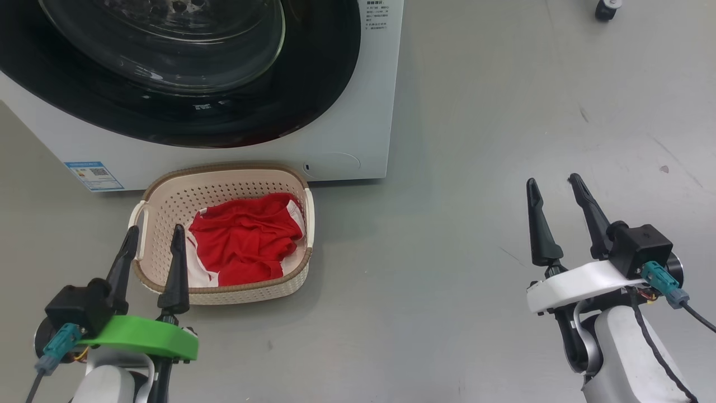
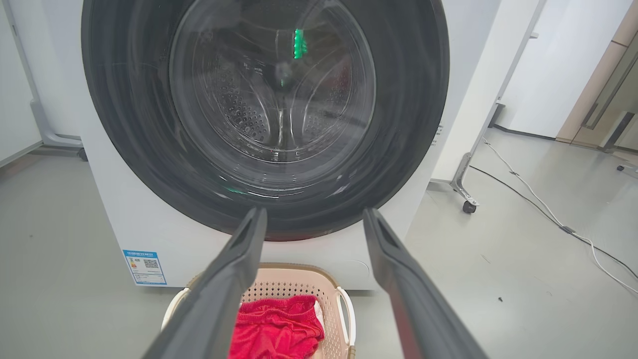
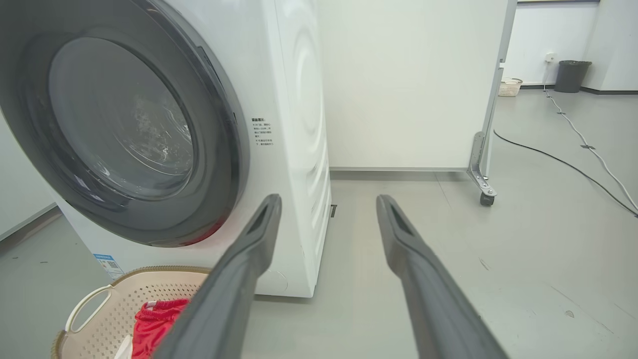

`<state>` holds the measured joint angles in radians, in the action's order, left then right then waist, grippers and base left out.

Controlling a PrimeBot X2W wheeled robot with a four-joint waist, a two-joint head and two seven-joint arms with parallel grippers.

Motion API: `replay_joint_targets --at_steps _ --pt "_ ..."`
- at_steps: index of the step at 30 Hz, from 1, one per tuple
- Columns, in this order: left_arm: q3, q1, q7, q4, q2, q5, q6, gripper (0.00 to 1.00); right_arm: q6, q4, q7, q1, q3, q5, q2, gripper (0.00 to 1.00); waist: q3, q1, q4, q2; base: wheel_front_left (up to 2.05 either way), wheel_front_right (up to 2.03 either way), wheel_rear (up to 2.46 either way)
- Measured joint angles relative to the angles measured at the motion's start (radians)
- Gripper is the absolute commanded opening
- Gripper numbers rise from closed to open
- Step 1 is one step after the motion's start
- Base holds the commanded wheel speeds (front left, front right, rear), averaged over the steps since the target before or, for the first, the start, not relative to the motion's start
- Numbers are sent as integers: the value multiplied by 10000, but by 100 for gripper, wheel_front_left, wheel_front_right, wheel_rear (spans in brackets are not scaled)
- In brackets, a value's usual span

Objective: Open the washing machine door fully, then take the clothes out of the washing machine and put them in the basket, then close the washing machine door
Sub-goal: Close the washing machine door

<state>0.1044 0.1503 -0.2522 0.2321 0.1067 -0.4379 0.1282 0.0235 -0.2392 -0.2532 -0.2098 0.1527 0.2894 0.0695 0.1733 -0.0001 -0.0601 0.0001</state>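
While the washing machine door (image 1: 313, 84) sat shut and red clothes (image 1: 246, 238) lay in the basket (image 1: 224, 167), left gripper (image 1: 156, 228) and right gripper (image 1: 552, 179) stood wide, empty; a stray left swing might tip the basket.

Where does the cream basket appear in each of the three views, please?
Head view: the basket sits left of centre, on the floor in front of the washing machine.
Left wrist view: the basket is at bottom centre, cut by the lower edge.
Right wrist view: the basket is in the bottom left corner, partly cropped.
Shared landmark: the blue label sticker on the machine's lower left front.
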Motion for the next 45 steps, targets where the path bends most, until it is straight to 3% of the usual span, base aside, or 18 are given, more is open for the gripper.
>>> replay_joint_targets --at_steps 45 --pt "-326 -77 0 94 -178 665 0 100 -52 721 0 758 -176 -414 -140 100 35 0 -32 0 0 0 0"
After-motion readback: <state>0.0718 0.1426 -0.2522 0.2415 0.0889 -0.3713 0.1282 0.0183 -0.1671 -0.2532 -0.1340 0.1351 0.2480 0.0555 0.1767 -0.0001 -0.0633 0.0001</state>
